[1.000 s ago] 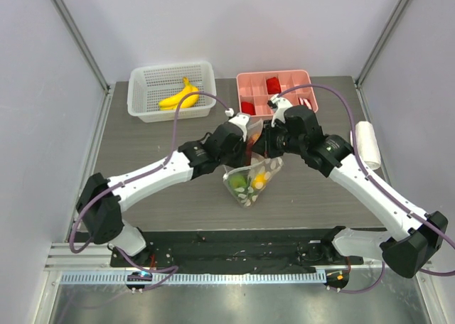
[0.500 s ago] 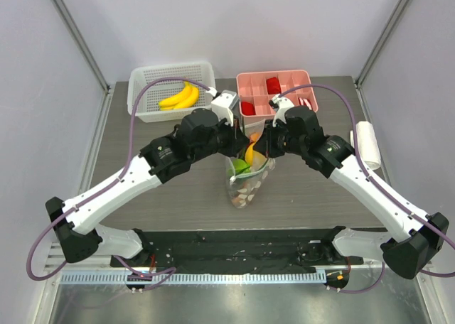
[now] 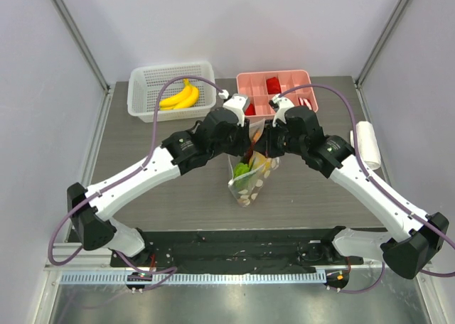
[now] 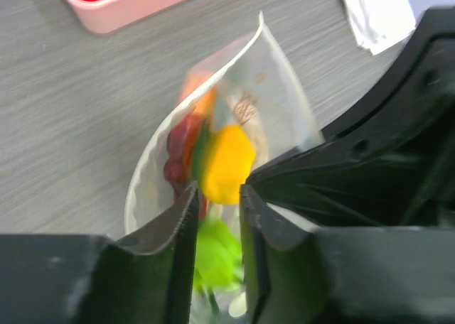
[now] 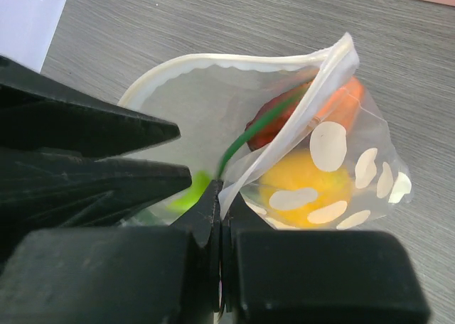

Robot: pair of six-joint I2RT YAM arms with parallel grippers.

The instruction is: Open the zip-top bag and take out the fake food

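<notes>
Midway through the emptying step. Holds the zip-top bag point(image 3: 248, 180) at the middle of the tabletop point(image 3: 163, 196), between the two arms, mouth parted and facing up, bottom hanging clear above the surface. Keeps it up with the right gripper point(image 5: 219, 196), fingers pinched tight on one lip of the film. Hovers the left gripper point(image 4: 217, 203) just over the opening, fingers a narrow gap apart and opening, holding nothing visible.

Fake food only partly out, by the look of it: yellow bananas point(image 3: 179, 96) in the white basket point(image 3: 142, 79) at the far left. Inside the bag, a yellow piece point(image 4: 226, 164), a green piece point(image 4: 217, 246) and the orange-and-maroon sausage point(image 5: 340, 104).

Next, probably: lower the left fingers into the mouth, close on the yellow piece nearest the top, and lift it clear while holding the right pinch firm. Risks trapping the floppy film along with the food.

No brand, label or writing to read anywhere; only white dots on the bag.
</notes>
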